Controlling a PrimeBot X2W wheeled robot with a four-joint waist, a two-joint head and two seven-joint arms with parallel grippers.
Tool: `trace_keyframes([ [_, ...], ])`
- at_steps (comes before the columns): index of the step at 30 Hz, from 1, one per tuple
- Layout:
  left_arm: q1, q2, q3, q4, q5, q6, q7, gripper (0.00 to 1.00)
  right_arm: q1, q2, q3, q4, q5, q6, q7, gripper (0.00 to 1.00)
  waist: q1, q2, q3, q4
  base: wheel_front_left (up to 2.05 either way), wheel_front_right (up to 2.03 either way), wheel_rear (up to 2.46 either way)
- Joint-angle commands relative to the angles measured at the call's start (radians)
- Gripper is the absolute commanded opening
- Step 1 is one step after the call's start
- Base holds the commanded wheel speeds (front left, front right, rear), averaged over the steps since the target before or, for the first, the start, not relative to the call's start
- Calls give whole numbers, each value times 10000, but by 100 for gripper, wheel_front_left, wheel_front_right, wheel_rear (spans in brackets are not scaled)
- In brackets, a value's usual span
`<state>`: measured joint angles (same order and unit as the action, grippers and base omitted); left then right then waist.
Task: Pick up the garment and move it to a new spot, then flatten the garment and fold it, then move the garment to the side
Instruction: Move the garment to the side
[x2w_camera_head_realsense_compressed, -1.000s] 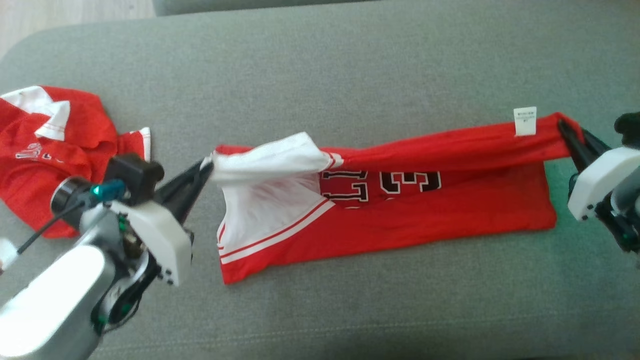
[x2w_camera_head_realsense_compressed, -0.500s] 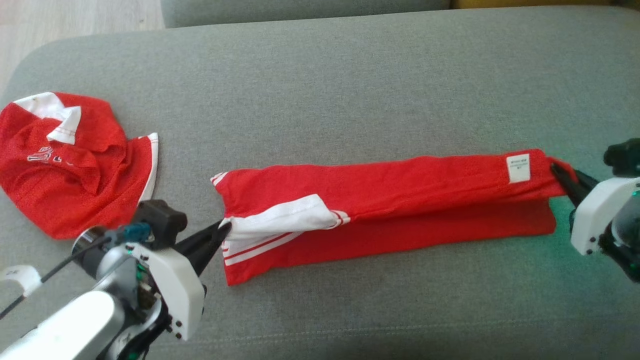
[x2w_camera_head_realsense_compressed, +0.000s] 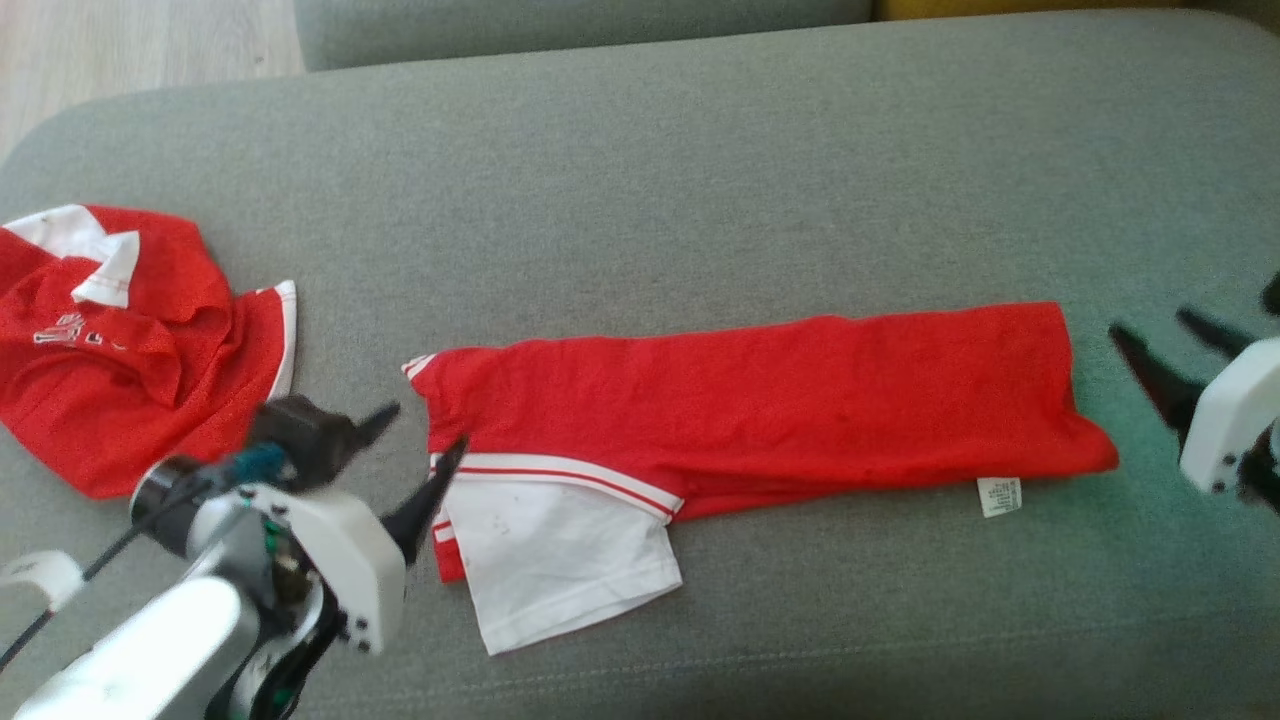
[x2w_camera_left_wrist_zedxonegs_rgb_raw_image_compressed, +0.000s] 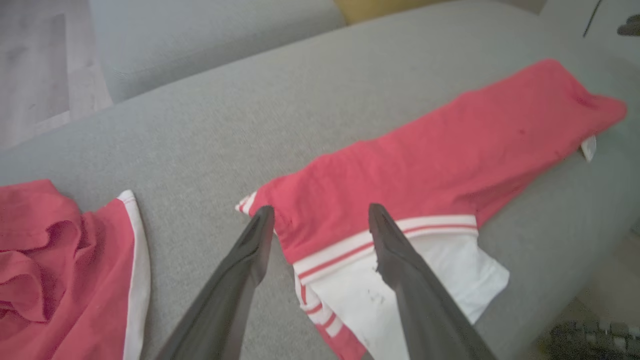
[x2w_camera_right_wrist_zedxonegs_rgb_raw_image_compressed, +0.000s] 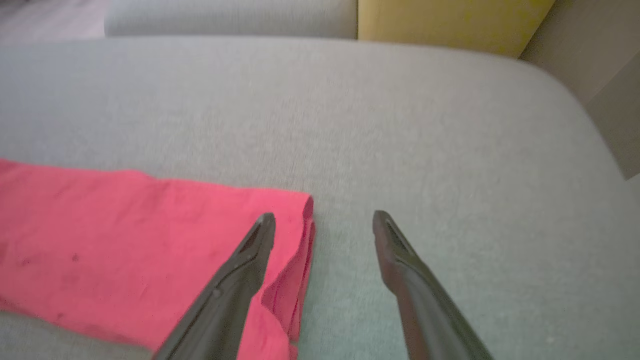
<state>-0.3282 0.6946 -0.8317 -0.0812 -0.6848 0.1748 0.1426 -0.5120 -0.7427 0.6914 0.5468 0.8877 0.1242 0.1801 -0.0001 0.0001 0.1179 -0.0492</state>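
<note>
Grey woven sofa seat (x2w_camera_head_realsense_compressed: 760, 640) is the work surface, its near seam crossing the bottom of the head view. Nearest the robot, at about 8 o'clock in that view, the left gripper (x2w_camera_head_realsense_compressed: 428, 425) hangs with its two dark fingers spread wide and nothing between them; one tip lies over the striped band at the neck end, though I cannot tell whether it touches. At 3 o'clock the right gripper (x2w_camera_head_realsense_compressed: 1150, 322) is likewise spread and empty, just beside the hem end. Between them the garment (x2w_camera_head_realsense_compressed: 780, 400) lies across the middle of the seat as a long red band doubled lengthwise, running from 9 to 3 o'clock. A white sleeve (x2w_camera_head_realsense_compressed: 560, 560) spills out of its near edge at 7 o'clock, and a small care label (x2w_camera_head_realsense_compressed: 1000, 496) pokes out at 5 o'clock. It looks light, thin and quite limp, so I judge it will sag from any single pinch and its layers may slip over one another; it is not fragile, yet it probably drags on the coarse upholstery rather than gliding. The best holds seem to be the corners of the short ends, pinching both layers together, with the loose sleeve tucked in first. Farther off at 9 o'clock, well apart, a second red shirt (x2w_camera_head_realsense_compressed: 120, 340) sits crumpled; beyond it are the backrest (x2w_camera_head_realsense_compressed: 580, 25) at 12 o'clock and the wooden floor (x2w_camera_head_realsense_compressed: 130, 40) at 11 o'clock.
</note>
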Motion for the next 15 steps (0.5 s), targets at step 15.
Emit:
trace_keyframes([
  [15, 594, -2621, 3576, 558, -1750, 665, -3989, 100, 1893, 2684, -4306, -1424, -2839, 65, -3541, 100, 1, -1, -549, 89, 0, 0, 0],
])
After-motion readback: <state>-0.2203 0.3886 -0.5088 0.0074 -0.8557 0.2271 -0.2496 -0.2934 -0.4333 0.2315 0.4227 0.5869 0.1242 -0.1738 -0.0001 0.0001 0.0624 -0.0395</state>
